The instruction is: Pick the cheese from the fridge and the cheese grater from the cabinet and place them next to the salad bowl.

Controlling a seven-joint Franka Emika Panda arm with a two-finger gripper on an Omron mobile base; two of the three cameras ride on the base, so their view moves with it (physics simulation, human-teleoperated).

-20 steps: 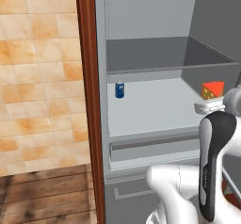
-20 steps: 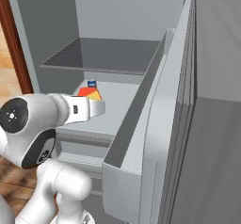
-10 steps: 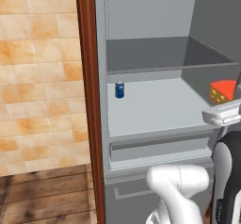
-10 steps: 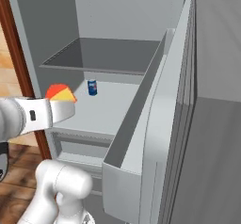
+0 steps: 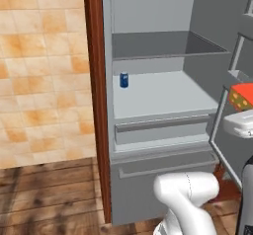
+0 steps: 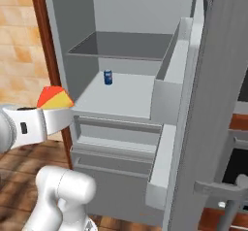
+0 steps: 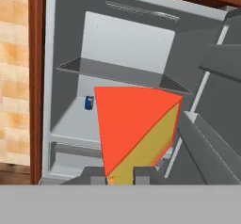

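Cheese (image 7: 136,129) is in the gripper (image 7: 121,175), outside the fridge (image 6: 121,94) and in front of its open compartment. In the hand view the wedge stands up from between the 2 dark fingertips (image 7: 95,174), red rind face toward the camera, orange-yellow side down its right edge, point at the bottom by the tips. Jaws are clenched on the cheese, 1 tip each side of its narrow end. In the left base view the cheese (image 5: 242,96) sits at the right edge of the picture, red on top, yellow with small holes below, just above the white hand and in front of the door shelves. In the right base view the cheese (image 6: 54,98) is at the left, red and yellow wedge resting on top of the white hand, just left of the fridge's front edge and level with the middle shelf. Fridge door (image 6: 213,108) is swung open to the right, with pale grey door bins on its inner side. Inside: 1 dark upper shelf, 1 pale middle shelf, 2 drawers below. A small blue can (image 5: 124,80) stands upright near the back left of the middle shelf, well apart from the cheese. Dark reddish-brown wood panel (image 5: 96,96) runs up the fridge's left side, touching it; tan tiled wall (image 5: 42,71) further left, wood plank floor (image 5: 49,199) below.
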